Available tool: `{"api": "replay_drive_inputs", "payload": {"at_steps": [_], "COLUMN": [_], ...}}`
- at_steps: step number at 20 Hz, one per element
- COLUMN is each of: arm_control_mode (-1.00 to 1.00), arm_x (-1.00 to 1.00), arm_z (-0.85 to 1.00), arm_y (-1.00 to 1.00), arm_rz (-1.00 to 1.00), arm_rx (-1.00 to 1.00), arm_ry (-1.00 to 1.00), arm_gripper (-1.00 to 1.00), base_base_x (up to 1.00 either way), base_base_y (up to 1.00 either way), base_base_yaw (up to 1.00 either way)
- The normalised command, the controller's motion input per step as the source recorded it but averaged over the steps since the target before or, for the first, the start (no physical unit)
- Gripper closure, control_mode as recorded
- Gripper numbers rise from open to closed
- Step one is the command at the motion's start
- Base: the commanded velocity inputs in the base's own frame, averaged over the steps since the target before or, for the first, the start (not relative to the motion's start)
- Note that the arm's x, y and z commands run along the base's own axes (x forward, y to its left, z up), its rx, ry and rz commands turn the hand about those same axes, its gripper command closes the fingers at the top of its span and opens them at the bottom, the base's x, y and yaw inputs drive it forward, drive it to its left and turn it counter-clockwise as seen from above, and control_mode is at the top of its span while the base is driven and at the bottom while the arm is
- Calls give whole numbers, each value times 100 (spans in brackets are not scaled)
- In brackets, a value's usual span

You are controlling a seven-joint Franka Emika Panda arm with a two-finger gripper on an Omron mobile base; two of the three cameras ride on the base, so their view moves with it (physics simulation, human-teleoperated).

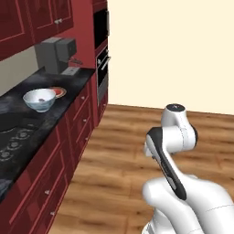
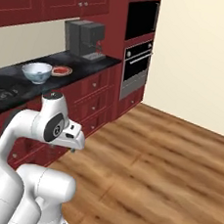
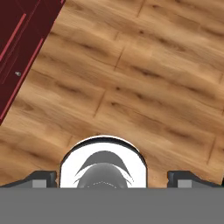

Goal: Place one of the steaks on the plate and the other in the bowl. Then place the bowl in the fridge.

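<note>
The white bowl [image 1: 38, 103] [image 2: 36, 73] with a pale blue pattern stands on the dark counter, far ahead and left of the arm. A red steak [image 1: 41, 98] lies inside it. Just behind it, a second steak [image 1: 58, 91] [image 2: 62, 70] lies on a small plate [image 1: 64, 93] [image 2: 69, 71]. My gripper [image 3: 116, 178] [image 2: 73, 148] is folded in over the base and points down at the wooden floor. It is open, its fingertips [image 3: 43, 178] wide apart with nothing between them. The fridge is out of view.
A grey coffee machine [image 1: 57, 55] stands at the counter's far end, next to a built-in oven [image 1: 102, 68] in a tall red cabinet. Stove burners [image 1: 13, 141] sit in the near counter. Red drawer fronts [image 1: 68, 151] line the left, with wooden floor [image 1: 123, 151] alongside.
</note>
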Motion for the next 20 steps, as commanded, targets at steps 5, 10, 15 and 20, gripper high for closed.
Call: {"api": "replay_drive_inputs", "payload": {"at_steps": [5, 10, 15, 20], "arm_control_mode": [100, 100, 100, 100], "arm_x": [0, 0, 0, 0], "arm_z": [0, 0, 0, 0], "arm_y": [0, 0, 0, 0], "arm_rz": [0, 0, 0, 0], "arm_rx": [0, 0, 0, 0], "arm_ry": [0, 0, 0, 0], "arm_gripper": [-100, -100, -100, -100], "base_base_x": [100, 100, 79, 28], "base_base_y": [32, 9, -7, -32], "base_base_yaw": [0, 7, 35, 56]}}
